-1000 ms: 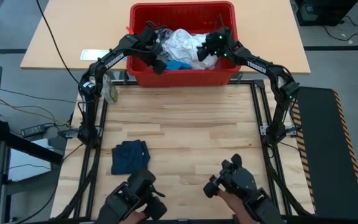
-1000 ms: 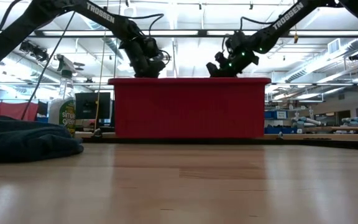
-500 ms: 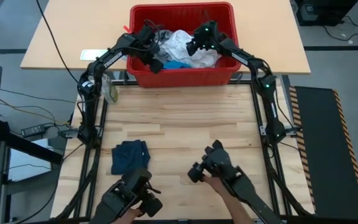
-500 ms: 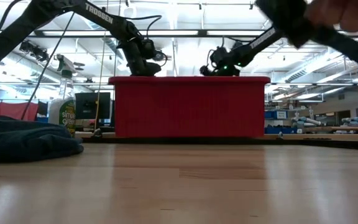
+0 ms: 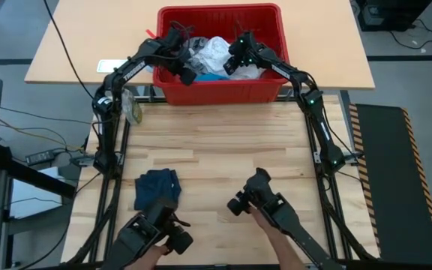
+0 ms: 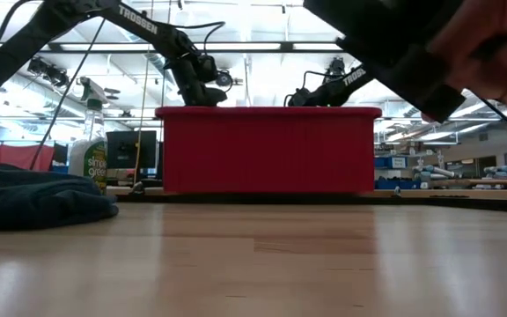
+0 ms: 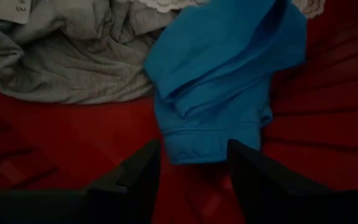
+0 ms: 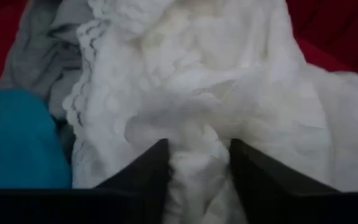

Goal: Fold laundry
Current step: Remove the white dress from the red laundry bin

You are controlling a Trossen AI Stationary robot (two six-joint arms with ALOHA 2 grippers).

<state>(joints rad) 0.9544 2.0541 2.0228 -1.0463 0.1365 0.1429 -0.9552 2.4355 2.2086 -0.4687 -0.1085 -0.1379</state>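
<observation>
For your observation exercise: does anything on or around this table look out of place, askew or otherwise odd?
One thing: a navy garment lies roughly folded on the wooden table, away from the rest. The white garment, blue garment and grey garment lie jumbled in the red basket.

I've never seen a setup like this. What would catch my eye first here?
Probably the bright red plastic basket at the table's far edge, with both dark arms reaching into it. The right gripper presses into a lacy white cloth garment, fabric bunched between its fingers, while the open left gripper hovers by a bright blue garment. A dark navy garment lies alone on the wooden table.
</observation>
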